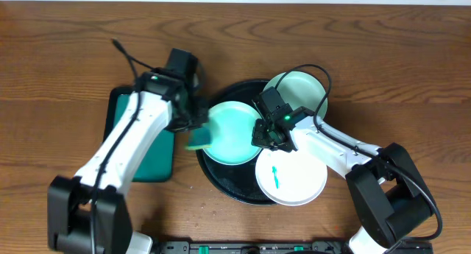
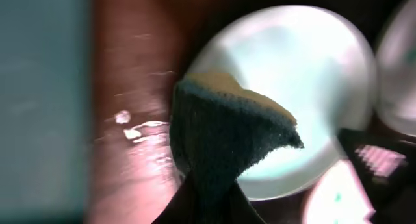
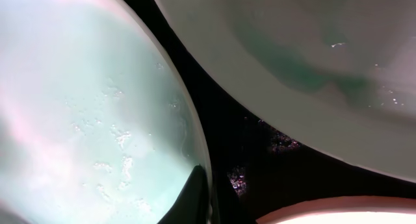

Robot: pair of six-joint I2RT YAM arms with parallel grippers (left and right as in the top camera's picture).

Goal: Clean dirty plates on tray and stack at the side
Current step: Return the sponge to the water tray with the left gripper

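Setting: a wooden table [image 1: 66, 48] seen from above, with two robot arms reaching in toward a round black tray [image 1: 221, 182].
Plates: three small plates lie on the round tray, so none is stacked at the side yet.
Middle plate [image 1: 234, 135]: pale mint and wet-looking, on the tray's left half.
Right tool [image 1: 263, 134]: at the middle plate's right rim. One finger [image 3: 194, 193] lies over the edge and the other is hidden, so it appears clamped there, probably to steady the plate for wiping.
Left tool [image 1: 193, 127]: closed on a sponge [image 2: 227, 136], dark green with a yellow back.
Sponge position: at the middle plate's left edge, scrubbing side toward the plate, ready to wipe.
Far plate [image 1: 300, 94]: pale, overhanging the tray's back right rim, with a faint teal smear.
Near plate [image 1: 293, 179]: white, with a teal streak, apparently still dirty.
Rectangular tray [image 1: 147, 154]: teal inside, left of the round tray, under the left arm.
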